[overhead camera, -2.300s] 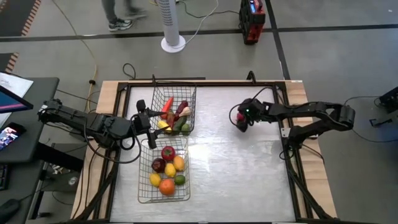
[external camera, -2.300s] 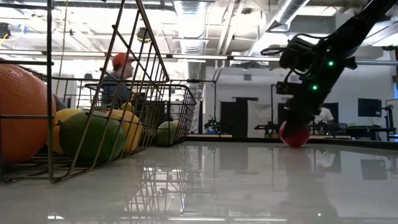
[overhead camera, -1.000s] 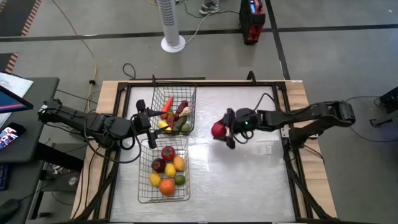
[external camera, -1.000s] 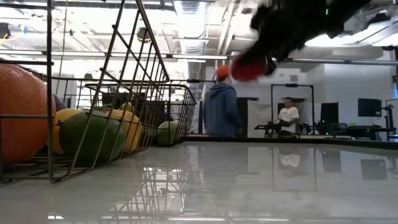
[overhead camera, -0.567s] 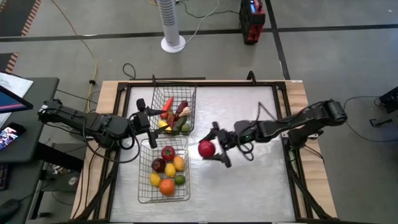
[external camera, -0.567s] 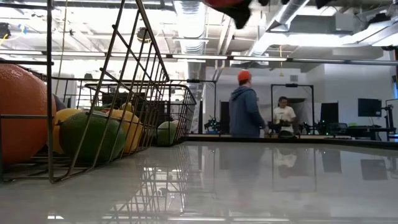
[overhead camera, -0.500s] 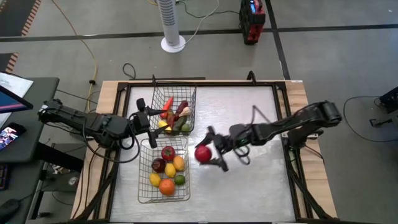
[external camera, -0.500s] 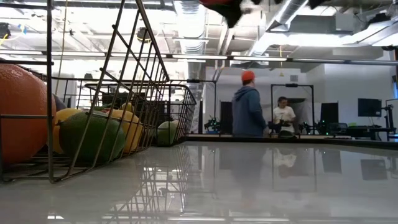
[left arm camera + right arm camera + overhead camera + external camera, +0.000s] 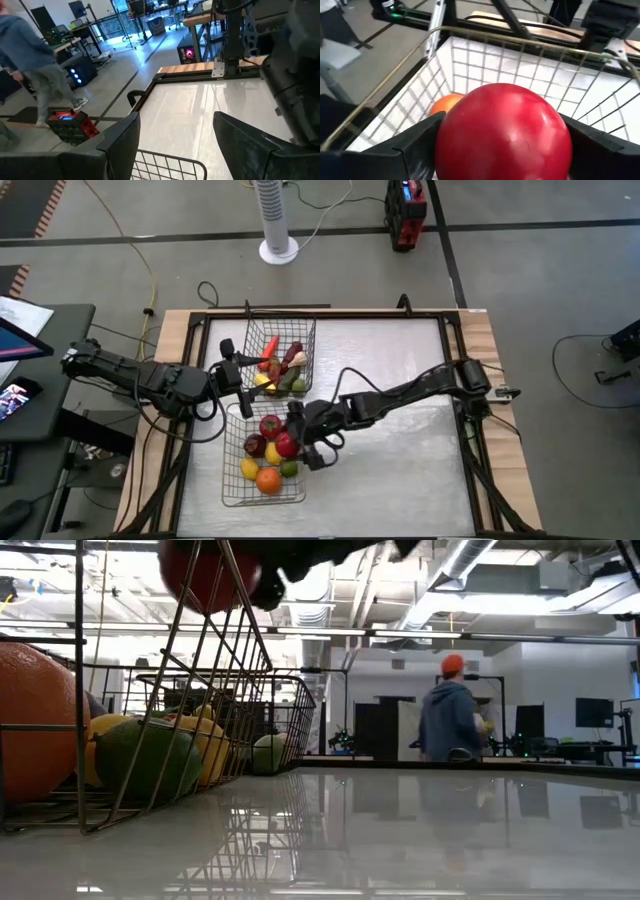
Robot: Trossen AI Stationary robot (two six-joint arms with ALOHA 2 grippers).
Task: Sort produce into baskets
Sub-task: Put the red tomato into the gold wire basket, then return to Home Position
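My left hand [image 9: 232, 372] is idling half-open, empty, beside the baskets. My right hand [image 9: 292, 442] is gripping a red apple [image 9: 504, 131] over the near basket [image 9: 232, 485]; only its wrist view is showing both fingers touching the fruit.

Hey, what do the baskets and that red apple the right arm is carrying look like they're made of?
Baskets: thin dark or dull brassy wire welded in an open grid, apparently bare or plated metal, since the rods glint. Red apple: smooth, evenly coloured skin with a soft sheen and no blemishes, so possibly plastic or foam imitation fruit; the pictures can't settle that.
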